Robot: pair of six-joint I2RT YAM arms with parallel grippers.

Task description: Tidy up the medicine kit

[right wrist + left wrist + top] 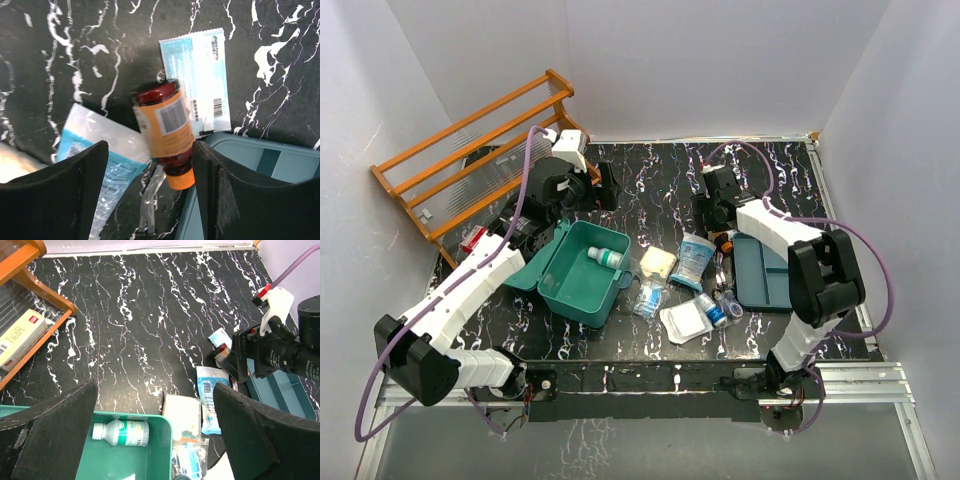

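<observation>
The medicine kit (560, 280) stands open left of centre, a teal box with its lid flung back. A white bottle with a green label (608, 257) lies inside it, also seen in the left wrist view (122, 432). My left gripper (155, 435) hangs open and empty above the kit's far edge (165, 450), high over the table (608, 188). My right gripper (150, 195) is open low over an amber bottle with an orange label and cap (167, 130), which lies on its side against a flat tray's rim (240, 150), close to the right finger (240, 190).
A flat blue-teal divided tray (765, 275) lies at the right. Blue-and-white packets (693, 260), a gauze pack (657, 262), a white pad (685, 322) and a small bottle (712, 310) are strewn between kit and tray. A wooden rack (470, 150) with a red-and-white box (20, 337) stands at the back left.
</observation>
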